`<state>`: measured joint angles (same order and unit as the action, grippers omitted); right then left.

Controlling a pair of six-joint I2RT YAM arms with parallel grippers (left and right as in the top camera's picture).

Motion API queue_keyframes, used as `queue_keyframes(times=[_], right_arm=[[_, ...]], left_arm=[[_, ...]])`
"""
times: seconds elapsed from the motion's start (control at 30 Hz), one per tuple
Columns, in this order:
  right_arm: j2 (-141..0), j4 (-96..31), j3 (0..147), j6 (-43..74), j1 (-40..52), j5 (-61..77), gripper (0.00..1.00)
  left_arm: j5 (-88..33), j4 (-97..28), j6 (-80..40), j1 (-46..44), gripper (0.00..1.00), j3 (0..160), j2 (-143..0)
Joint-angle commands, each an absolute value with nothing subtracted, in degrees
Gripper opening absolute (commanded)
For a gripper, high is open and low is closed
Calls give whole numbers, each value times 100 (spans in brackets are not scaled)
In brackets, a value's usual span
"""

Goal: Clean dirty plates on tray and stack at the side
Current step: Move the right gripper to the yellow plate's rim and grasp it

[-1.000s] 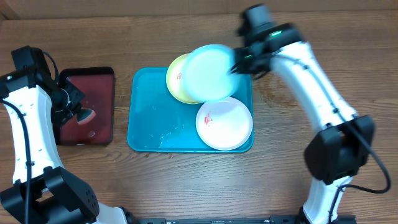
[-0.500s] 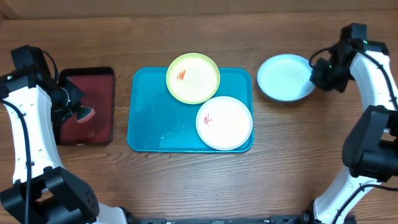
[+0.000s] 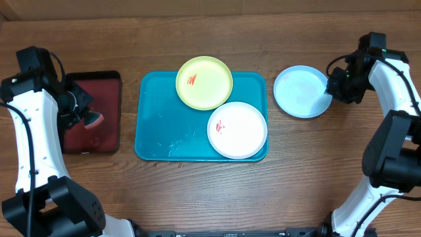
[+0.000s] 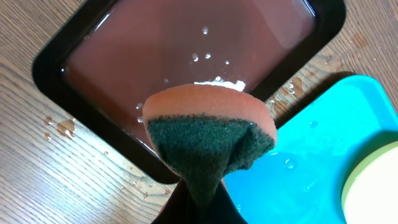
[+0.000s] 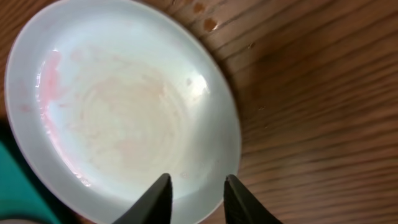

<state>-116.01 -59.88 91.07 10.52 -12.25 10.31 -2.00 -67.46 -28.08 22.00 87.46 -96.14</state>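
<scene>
At far right of the overhead frame, the light blue plate (image 3: 301, 92) lay on the table (image 3: 197, 197) beside the tray (image 3: 158, 125), seemingly starting the stack. The right gripper (image 5: 198, 186) stood open-jawed at its rim. The left gripper (image 4: 199, 208) clamped a sponge (image 4: 210, 134) above the dark red tray (image 3: 92, 135), apparently ready for the smeared yellow-green plate (image 3: 204, 82) and white plate (image 3: 237, 130).

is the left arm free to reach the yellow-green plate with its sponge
Probably yes: the left tool grips the sponge above the dark red tray, and the yellow-green plate lies uncovered with nothing between them.
</scene>
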Motion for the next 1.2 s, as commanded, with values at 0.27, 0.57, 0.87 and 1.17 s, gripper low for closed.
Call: queue_keyframes(times=[0.27,0.57,0.87,1.17], right_arm=[[-10997,-5262,10033,145,165,2589,80],[-11863,-4344,9977,1999,1706,891,77],[-12556,-4130,9974,3072,2303,648,62],[-12851,-4080,9957,3175,2622,666,40]], left_arm=[[-303,-6606,-2512,1850,4,8713,-9590],[-303,-6589,-2375,1520,4,8713,-9590],[-305,-6582,-2377,1496,4,8713,-9590],[-303,-6573,-2375,1474,4,8713,-9590]])
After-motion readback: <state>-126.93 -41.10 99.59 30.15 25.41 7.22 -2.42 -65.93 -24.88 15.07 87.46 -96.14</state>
